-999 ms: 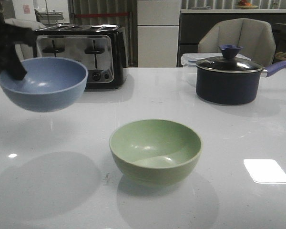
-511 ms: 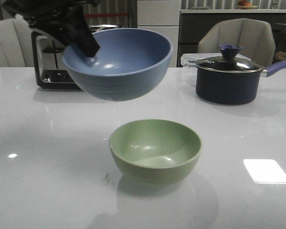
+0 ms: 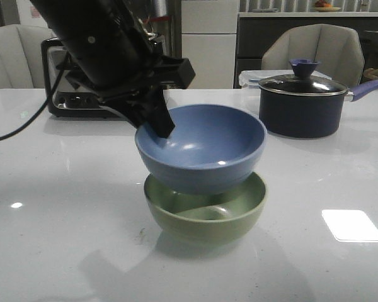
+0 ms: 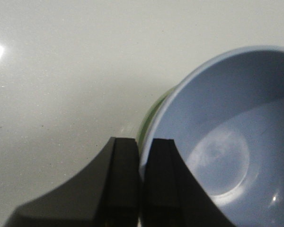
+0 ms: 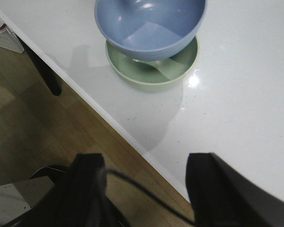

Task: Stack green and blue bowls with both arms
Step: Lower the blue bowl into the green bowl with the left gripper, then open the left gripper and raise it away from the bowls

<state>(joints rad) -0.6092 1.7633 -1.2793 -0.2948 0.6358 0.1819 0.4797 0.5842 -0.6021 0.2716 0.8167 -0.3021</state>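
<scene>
The dusty blue bowl (image 3: 208, 148) hangs slightly tilted with its bottom sunk inside the rim of the pale green bowl (image 3: 201, 217), which stands on the white table. I cannot tell whether they touch. My left gripper (image 3: 159, 126) is shut on the blue bowl's far-left rim; in the left wrist view its fingers (image 4: 142, 142) pinch the rim of the blue bowl (image 4: 227, 142), with a sliver of green bowl (image 4: 149, 118) below. My right gripper (image 5: 144, 163) is open and empty above the table's edge, and looks at both bowls (image 5: 149, 23) (image 5: 151, 75). It is out of the front view.
A dark lidded saucepan (image 3: 300, 104) with a blue-purple handle stands at the back right, a clear lidded container (image 3: 249, 78) behind it. A toaster (image 3: 69, 94) stands at the back left. The table edge (image 5: 109, 118) drops to wooden floor.
My left arm has carried the blue bowl from the far left to the right and down, from above the green bowl into its rim.
</scene>
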